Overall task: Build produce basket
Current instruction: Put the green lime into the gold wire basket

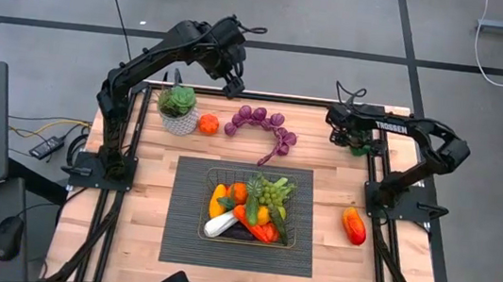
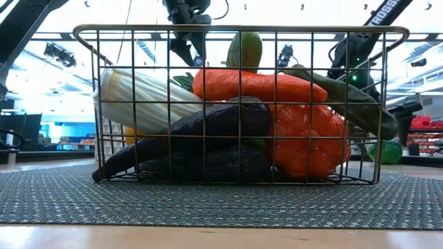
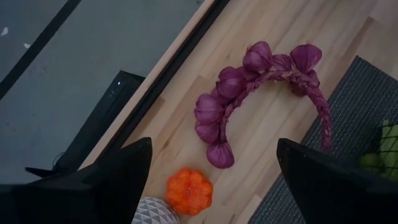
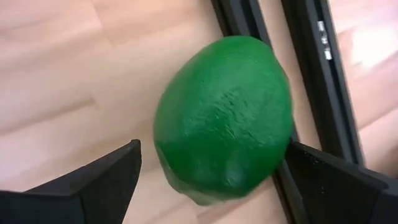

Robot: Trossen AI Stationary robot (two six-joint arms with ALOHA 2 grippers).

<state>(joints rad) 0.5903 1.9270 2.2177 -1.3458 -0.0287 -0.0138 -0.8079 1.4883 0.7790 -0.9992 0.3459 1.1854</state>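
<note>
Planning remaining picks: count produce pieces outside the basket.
4: purple braid and small orange pumpkin behind the mat, orange-red pepper right of it, green fruit below the right pincer. None looks hidden.

Basket packed, far edge cluttered

Produce fills the basket to its rim; plant pot, pumpkin and purple garlic braid line the table behind it.

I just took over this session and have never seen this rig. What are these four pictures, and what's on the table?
Two robot arms work at a wooden table. One camera looks down from above, one sits at table height, and one rides on each wrist. A wire basket, already full of produce, sits on a dark mat. Still loose: a purple garlic braid, a small orange pumpkin beside a potted plant, and a pepper. The left gripper hovers open, empty. The right gripper is open around a green fruit.
</note>
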